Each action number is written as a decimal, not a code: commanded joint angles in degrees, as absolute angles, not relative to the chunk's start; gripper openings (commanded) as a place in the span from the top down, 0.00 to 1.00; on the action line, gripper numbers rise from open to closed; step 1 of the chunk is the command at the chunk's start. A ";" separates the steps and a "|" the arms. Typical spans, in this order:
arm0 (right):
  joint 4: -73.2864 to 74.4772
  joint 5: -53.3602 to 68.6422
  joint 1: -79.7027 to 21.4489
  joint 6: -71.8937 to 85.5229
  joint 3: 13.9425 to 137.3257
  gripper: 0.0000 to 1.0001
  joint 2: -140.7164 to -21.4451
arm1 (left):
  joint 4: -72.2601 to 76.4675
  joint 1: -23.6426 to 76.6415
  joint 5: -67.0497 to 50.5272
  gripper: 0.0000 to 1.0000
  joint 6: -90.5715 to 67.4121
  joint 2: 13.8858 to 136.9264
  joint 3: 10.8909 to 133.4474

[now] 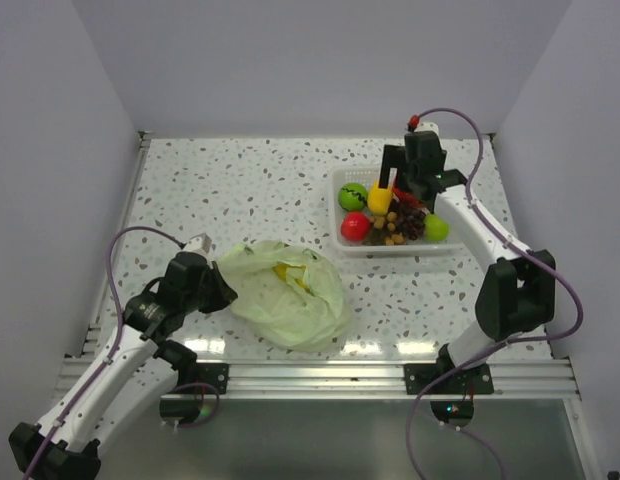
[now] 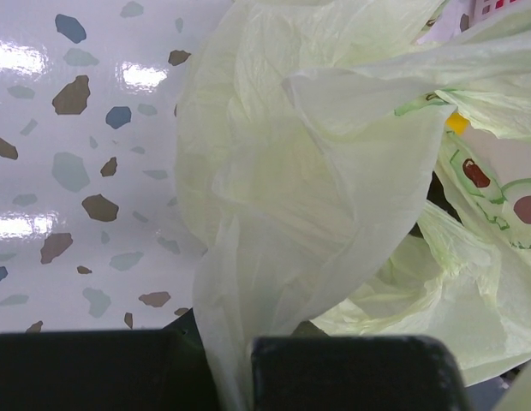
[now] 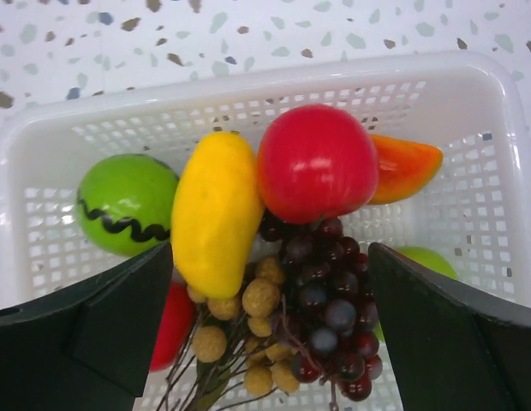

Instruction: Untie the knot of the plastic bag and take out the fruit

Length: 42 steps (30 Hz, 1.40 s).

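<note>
The left pincer (image 1: 220,286) is clamped on the left edge of the bag (image 1: 295,298), which lies slumped on the desk (image 1: 240,190) near the front, close to the basket (image 1: 390,249). In the left wrist view a fold of the pale green bag (image 2: 291,214) runs down between the two dark fingers (image 2: 351,372) of that pincer (image 2: 235,368), pinched there. A yellow piece (image 1: 287,272) shows through the plastic, and from the wrist only a small yellow bit (image 2: 456,124) of it shows

The right pincer (image 1: 395,195) hangs over the basket at the back right with its jaws spread wide and nothing held. From its wrist, the pincer (image 3: 270,250) frames the fruit (image 3: 274,257) heaped in the white basket (image 3: 274,77): a yellow fruit (image 3: 216,214) leaning on a red fruit (image 3: 315,163), an orange piece (image 3: 402,167) behind, dark grapes (image 3: 330,300) and tan berries (image 3: 248,317) in front. A green ball (image 3: 124,204) with a zigzag stripe sits at the left, a lime apple (image 3: 428,261) at the right, half hidden by the finger (image 3: 454,342)
</note>
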<state>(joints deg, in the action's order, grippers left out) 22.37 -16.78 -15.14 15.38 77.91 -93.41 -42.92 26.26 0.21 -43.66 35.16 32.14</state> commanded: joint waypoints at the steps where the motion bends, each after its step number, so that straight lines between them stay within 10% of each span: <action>1: 22.68 -12.06 -19.40 11.88 78.14 0.01 -84.67 | -41.49 26.02 -0.53 1.00 -42.10 35.59 34.19; 18: 28.13 2.54 -64.49 9.22 76.99 0.09 -81.11 | -40.61 26.02 -0.97 1.00 -42.36 36.56 34.89; 42: 17.75 -12.04 -59.25 3.69 82.61 0.18 -108.63 | -39.64 26.02 -5.45 1.00 -41.05 39.02 36.65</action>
